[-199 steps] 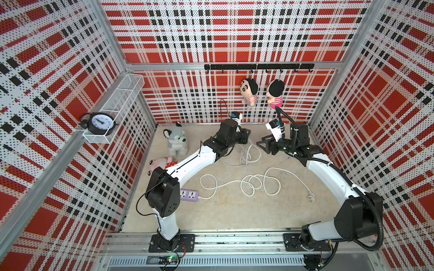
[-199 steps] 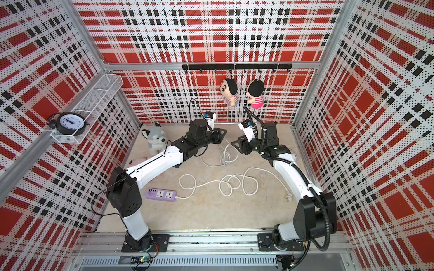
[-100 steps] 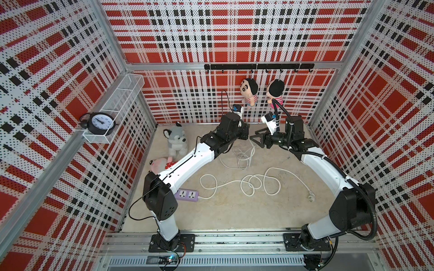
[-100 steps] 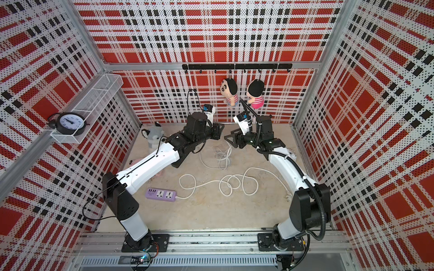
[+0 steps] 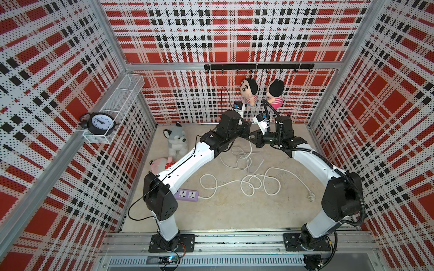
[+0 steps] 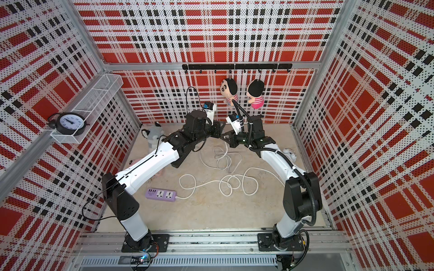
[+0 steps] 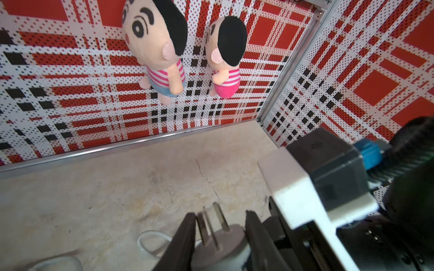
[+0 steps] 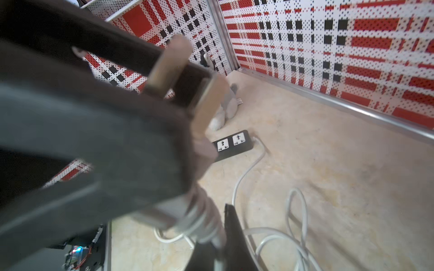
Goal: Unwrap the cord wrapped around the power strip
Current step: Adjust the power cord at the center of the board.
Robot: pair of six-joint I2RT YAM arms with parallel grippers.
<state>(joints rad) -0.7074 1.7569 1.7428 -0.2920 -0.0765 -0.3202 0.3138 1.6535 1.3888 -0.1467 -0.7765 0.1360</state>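
My two grippers meet above the back of the floor. The left gripper has the grey three-pin plug between its fingers, which lie against the plug's sides. The right gripper is shut on the white cord right behind the plug. From there the cord drops to loose loops on the floor. It ends at a dark power strip, which nothing is wound around. In the top left view my left forearm hides that strip.
A purple power strip lies at the front left, its own white cord coiled across the middle to a plug. A husky plush and a pink plush sit left. Two dolls hang on the back wall.
The right gripper moved left to meet the left gripper and shut on the cord behind the plug. The left arm lifted the plug slightly.
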